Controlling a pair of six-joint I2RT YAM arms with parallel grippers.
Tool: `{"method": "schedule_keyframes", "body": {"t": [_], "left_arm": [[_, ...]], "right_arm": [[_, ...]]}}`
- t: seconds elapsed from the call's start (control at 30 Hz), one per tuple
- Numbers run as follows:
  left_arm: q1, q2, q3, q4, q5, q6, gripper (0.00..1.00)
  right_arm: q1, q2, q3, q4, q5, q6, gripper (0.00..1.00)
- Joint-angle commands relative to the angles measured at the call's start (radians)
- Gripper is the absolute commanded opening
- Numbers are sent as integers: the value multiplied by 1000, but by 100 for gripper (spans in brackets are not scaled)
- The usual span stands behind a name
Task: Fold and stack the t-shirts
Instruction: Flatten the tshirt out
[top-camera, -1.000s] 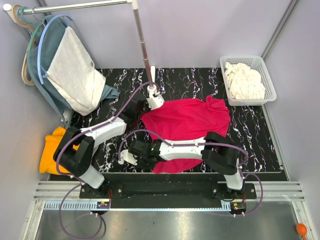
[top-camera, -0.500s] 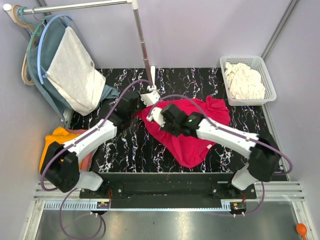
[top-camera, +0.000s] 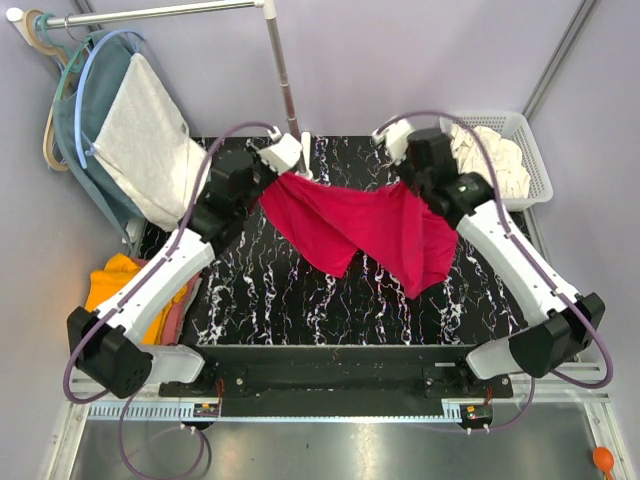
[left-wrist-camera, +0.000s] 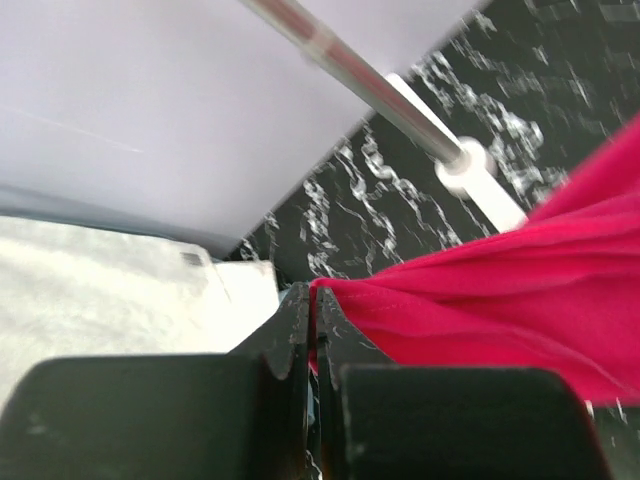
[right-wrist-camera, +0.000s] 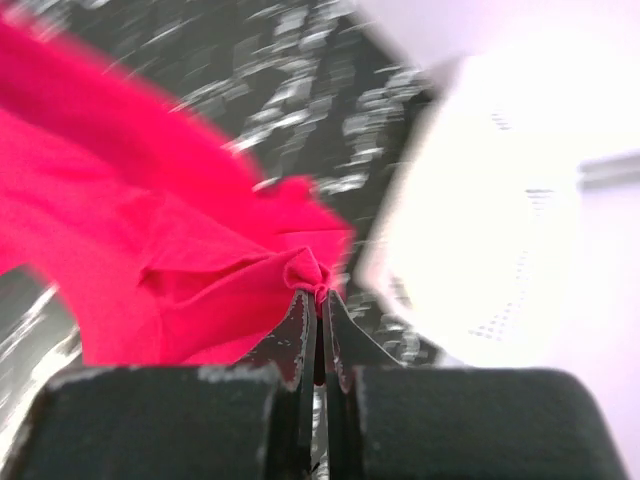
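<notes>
**Red t-shirt (top-camera: 370, 225) hangs between two grippers**

The shirt is up in the air over the far half of the black table (top-camera: 270, 300). It is stretched from one arm to the other. It dips a little in the middle. Two loose parts hang down toward the table, one near the middle and a longer one on the right. From above, I cannot tell if these parts touch the table.

The left gripper (left-wrist-camera: 313, 298) is clenched on the left end of the shirt. Its two fingers are pressed tight together, and a thin bit of red cloth comes out from between them. The cloth runs off to the right in long folds.

The right gripper (right-wrist-camera: 320, 298) is also squeezed tight on the shirt. A small bunch of red cloth sits right at its fingertips. More cloth spreads out to the left. This picture is blurry.

A metal pole (top-camera: 283, 75) stands at the far edge of the table, close to the left gripper. The pole's white foot (left-wrist-camera: 470, 170) rests on the table behind the shirt.

A white basket (top-camera: 535, 150) sits at the far right corner, just beside the right arm. It has white clothes (top-camera: 485, 165) bunched up inside.

On the far left, a grey shirt (top-camera: 150, 140) hangs from the rack. Below it, off the left side of the table, lies an orange cloth (top-camera: 105, 290).
</notes>
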Motion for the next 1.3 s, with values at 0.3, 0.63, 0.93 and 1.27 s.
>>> {"method": "schedule_keyframes", "body": {"t": [0.3,0.63,0.93,1.27], "left_arm": [[22,91,571,-36,-119,-43,0],[20,79,607,-93,-120,8,0],[14,-226,282,-168,-83,88,0],[17,-422,210,-265,-106,116,0]], "right_arm": [[-226,176,573,73,112,-150,0],[-229,212,832,-31,60,-190,0],[-227,46,761,-305,-58,-171,0],[-227,-117,851,-397,-23,-171,0]]}}
